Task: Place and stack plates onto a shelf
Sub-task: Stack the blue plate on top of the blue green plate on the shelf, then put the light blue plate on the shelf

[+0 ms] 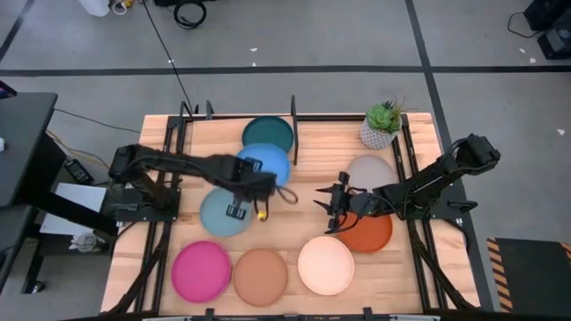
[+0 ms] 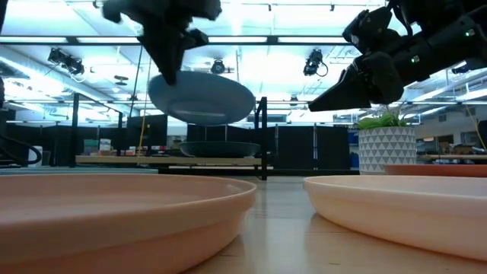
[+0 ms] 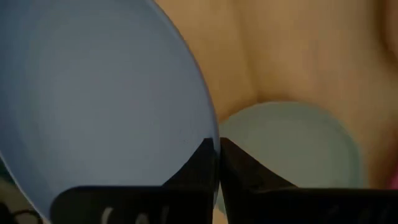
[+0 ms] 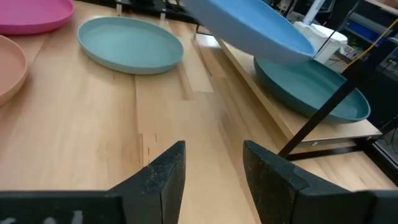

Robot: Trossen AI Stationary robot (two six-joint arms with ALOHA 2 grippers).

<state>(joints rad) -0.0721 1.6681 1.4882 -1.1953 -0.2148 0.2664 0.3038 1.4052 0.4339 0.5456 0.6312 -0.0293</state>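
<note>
My left gripper [image 1: 252, 185] is shut on the bright blue plate [image 1: 267, 164], which hangs in the air over the near edge of the shelf [image 1: 284, 153]. The dark teal plate [image 1: 268, 132] lies flat on the shelf board behind it. The pale blue-green plate [image 1: 223, 213] lies on the table below the left gripper. My right gripper [image 1: 325, 204] is open and hovers over bare wood right of centre, touching nothing. Magenta [image 1: 202, 270], tan [image 1: 260, 275], cream [image 1: 326, 265], orange-red [image 1: 368, 234] and grey [image 1: 370, 168] plates rest on the table. My left gripper pinches the bright blue plate's rim [image 3: 210, 134] between its two fingers [image 3: 196, 165], on the plate's near side. The fingers come down from above [image 2: 167, 65]. The plate [image 2: 202, 97] is lifted clear and slightly tilted, hanging above the dark teal plate [image 2: 221, 148].
A white pot with a green plant [image 1: 382, 125] stands at the table's back right corner. Black metal rods and dividers [image 1: 294, 134] frame the shelf. In the low view the tan plate [image 2: 114, 205] and cream plate [image 2: 411, 205] fill the foreground.
</note>
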